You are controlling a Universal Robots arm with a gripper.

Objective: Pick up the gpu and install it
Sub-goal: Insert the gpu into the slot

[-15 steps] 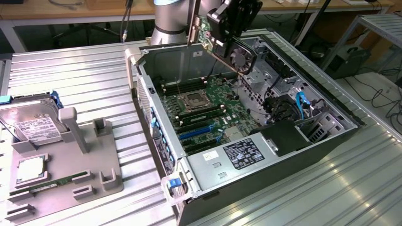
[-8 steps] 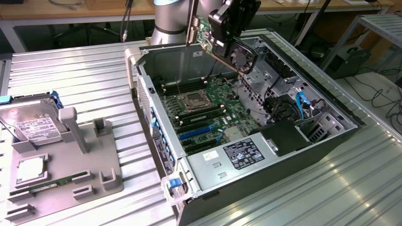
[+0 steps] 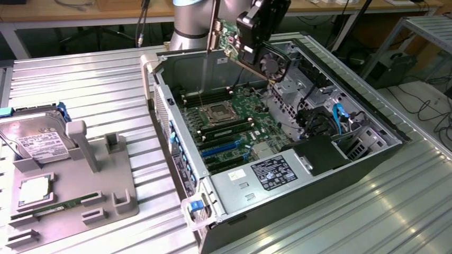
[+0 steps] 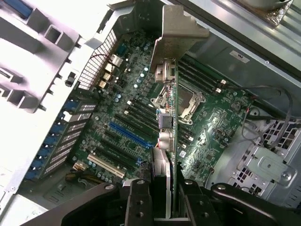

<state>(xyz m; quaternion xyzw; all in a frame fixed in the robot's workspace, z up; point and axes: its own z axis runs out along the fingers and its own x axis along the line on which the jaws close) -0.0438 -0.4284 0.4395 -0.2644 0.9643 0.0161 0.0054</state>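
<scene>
Worktop [image 3: 84, 79]: ribbed aluminium, bright with glare. It carries an open tower computer case [image 3: 164, 114] laid on its side, with the motherboard [image 3: 236, 127] exposed.

On the exterior view's left, a grey fixture tray [image 3: 106, 185] holds a hard drive [image 3: 39, 140] propped in its holder, a processor [image 3: 32, 190] lying flat and a green memory stick [image 3: 63, 205].

The robot arm [image 3: 190, 21] hangs over the case's far end. Its jaws stand partly closed, clamping the gpu [image 3: 229, 36] by its two faces. The card hangs on edge above the motherboard without touching it, its metal bracket [image 4: 175, 42] at the end away from the jaws.

Room: wooden desks [image 3: 71, 13] stand behind. A metal rack [image 3: 424, 32] is on the exterior view's right, with loose cables [image 3: 431, 106] on the floor.
</scene>
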